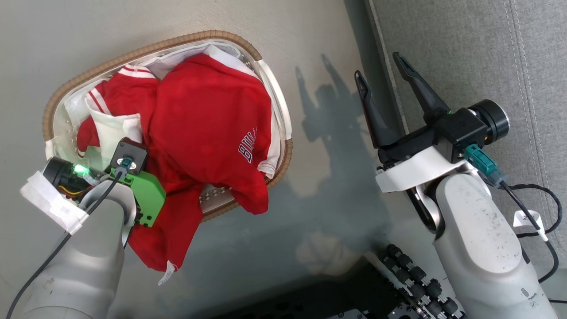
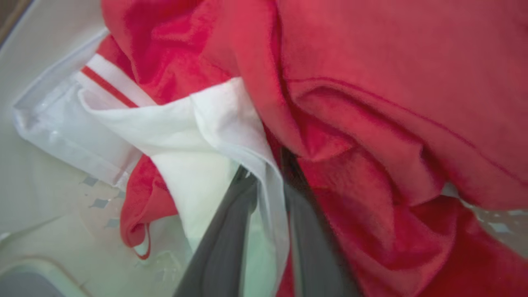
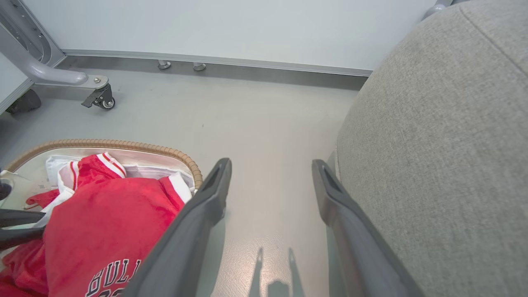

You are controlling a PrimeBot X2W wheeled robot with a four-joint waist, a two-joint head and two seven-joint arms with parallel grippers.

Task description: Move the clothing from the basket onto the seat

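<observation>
Nothing on the seat (image 1: 487, 53) yet, clothing (image 1: 208, 115) still in the basket (image 1: 133, 53); left gripper (image 2: 269, 177) pinches a white fold (image 2: 206, 136) there, right gripper (image 1: 377, 66) open.

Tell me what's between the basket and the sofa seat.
Bare grey floor, with the open right gripper above it; head and right wrist views show this.

Head view, centre: white block lettering (image 1: 248, 144) on the red clothing (image 1: 208, 110), running up the fabric. It reads "BULL"; the rest is lost in a fold.

Right wrist view, lower left: arched white letters on the red clothing read "BULL", then hidden. The row beneath is illegible.

Head view, right edge: white cable tag (image 1: 527, 219) with one dark mark, unreadable.

Head view, lower left: white care label (image 1: 167, 272), too small to read.
</observation>
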